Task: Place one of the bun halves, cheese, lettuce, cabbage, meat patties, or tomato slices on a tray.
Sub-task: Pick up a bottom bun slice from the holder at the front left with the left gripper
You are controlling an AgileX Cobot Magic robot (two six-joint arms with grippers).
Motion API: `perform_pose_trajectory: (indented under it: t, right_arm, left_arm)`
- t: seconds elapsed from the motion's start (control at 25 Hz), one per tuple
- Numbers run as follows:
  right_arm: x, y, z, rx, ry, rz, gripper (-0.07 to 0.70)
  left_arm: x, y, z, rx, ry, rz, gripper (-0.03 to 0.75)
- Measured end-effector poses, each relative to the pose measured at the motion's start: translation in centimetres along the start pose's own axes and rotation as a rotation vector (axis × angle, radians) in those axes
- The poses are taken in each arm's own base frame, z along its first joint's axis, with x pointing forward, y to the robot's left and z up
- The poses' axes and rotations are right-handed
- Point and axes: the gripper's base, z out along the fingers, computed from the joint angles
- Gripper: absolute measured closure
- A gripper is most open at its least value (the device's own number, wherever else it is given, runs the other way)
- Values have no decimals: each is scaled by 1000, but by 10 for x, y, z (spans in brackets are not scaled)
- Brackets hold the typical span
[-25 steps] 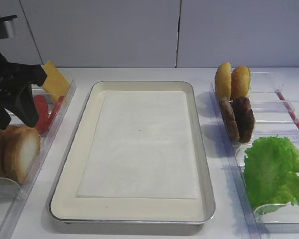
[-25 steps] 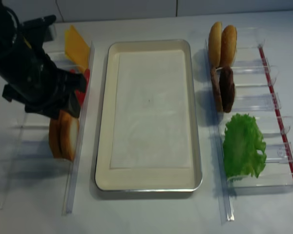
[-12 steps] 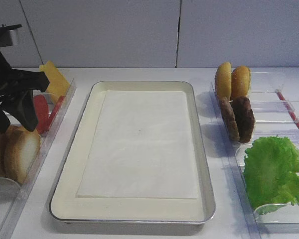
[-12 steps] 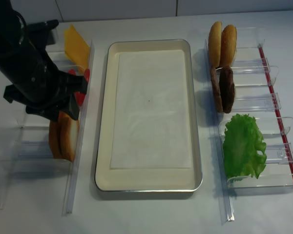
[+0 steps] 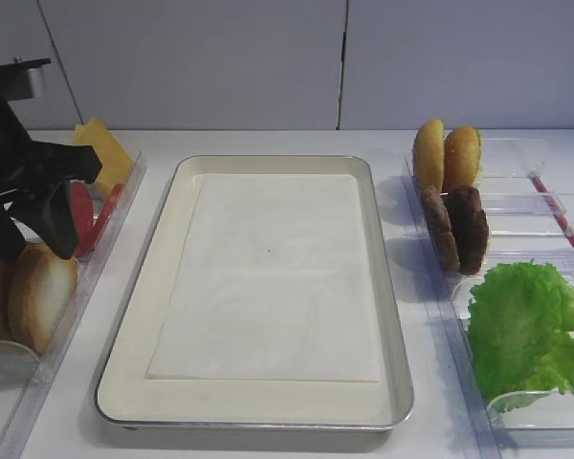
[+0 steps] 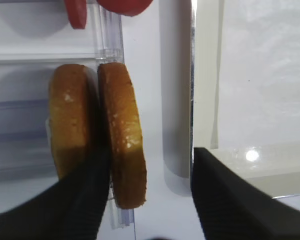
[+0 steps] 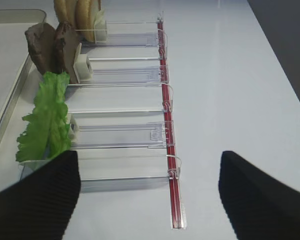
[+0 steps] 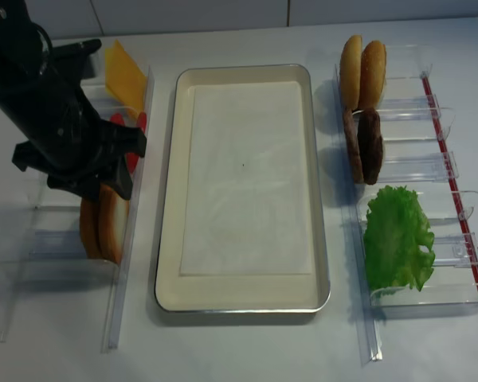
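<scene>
Our left gripper, jaws parted and empty, straddles the pale-faced, golden-crusted round bun half; we should descend squarely, closing on that one alone.

The left arm reaches in over the worktop's left edge, wrist bent so the left claw points straight down, its two dark fingers spread apart. The right claw hangs near the worktop's right edge, fingers parted and gripping nothing.
</scene>
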Motion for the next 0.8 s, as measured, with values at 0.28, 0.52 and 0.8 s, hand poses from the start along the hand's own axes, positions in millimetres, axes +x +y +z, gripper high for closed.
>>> perform_pose_trajectory:
  t: [0.28,0.52,0.8]
  right_arm:
    - [0,0,0,0,0,0,56]
    - [0,0,0,0,0,0,56]
    - [0,0,0,0,0,0,56]
  left_arm:
    - [-4,1,10,-6,34,0,370]
    - [-9,1,23,-8,75,-7,370]
    - [-11,2,27,-16,85,-7,465]
